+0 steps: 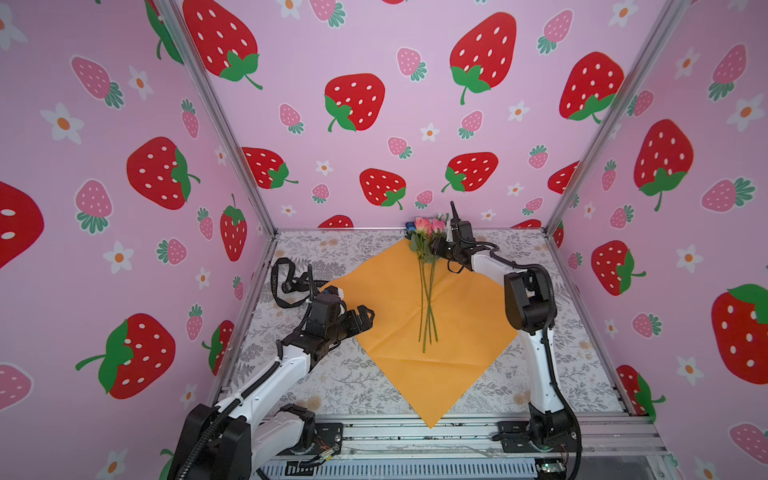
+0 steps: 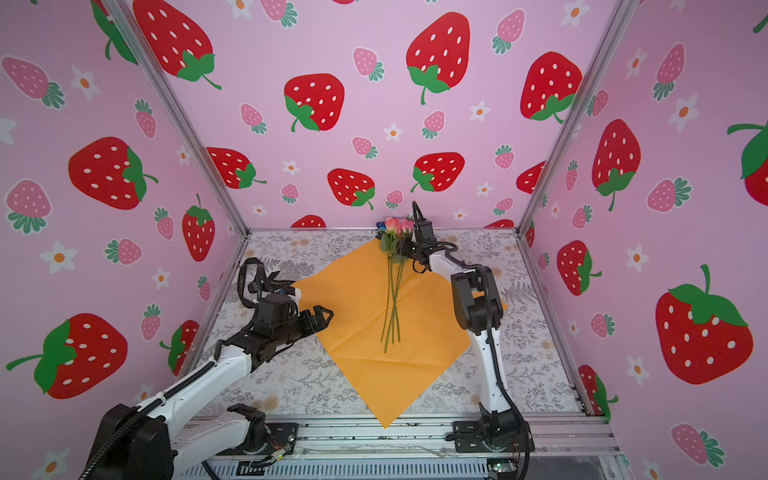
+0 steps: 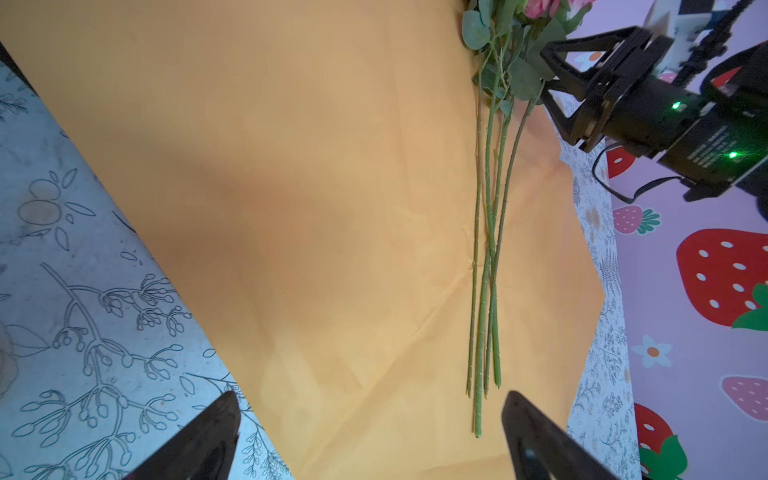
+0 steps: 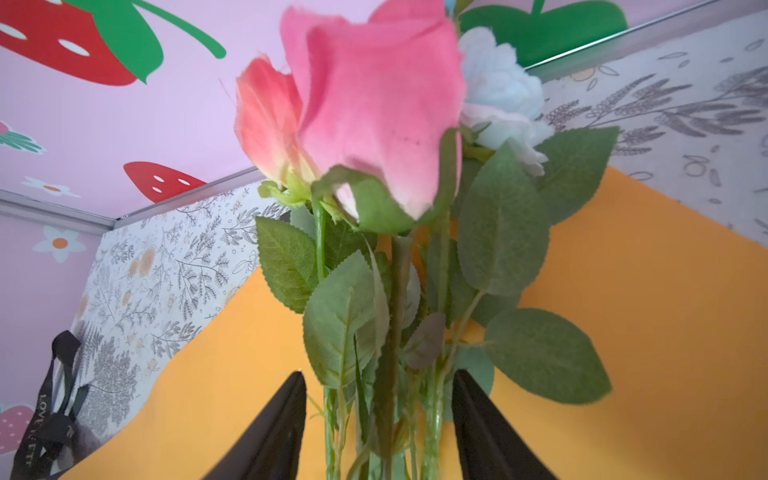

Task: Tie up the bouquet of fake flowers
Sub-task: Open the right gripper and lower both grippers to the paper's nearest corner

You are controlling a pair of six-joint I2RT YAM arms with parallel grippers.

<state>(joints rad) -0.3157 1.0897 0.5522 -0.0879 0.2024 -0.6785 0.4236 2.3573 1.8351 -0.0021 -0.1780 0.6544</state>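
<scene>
The bouquet of fake flowers (image 1: 428, 291) lies on a square orange paper (image 1: 457, 357), pink and pale blooms toward the back wall and long green stems (image 3: 490, 249) pointing to the front. In both top views my right gripper (image 1: 437, 246) is low at the leafy upper stems. In the right wrist view its jaws stand apart on either side of the stems (image 4: 390, 407), a gap on each side, under a pink rose (image 4: 374, 116). My left gripper (image 1: 365, 318) hovers wide open over the paper's left corner, holding nothing, with the stem ends just ahead of it (image 3: 370, 399).
A long black ribbon with pale lettering (image 1: 291, 282) lies looped on the floral tabletop at the back left, behind my left arm. Strawberry-print walls close in the left, right and back. A metal rail (image 1: 415, 432) runs along the front edge.
</scene>
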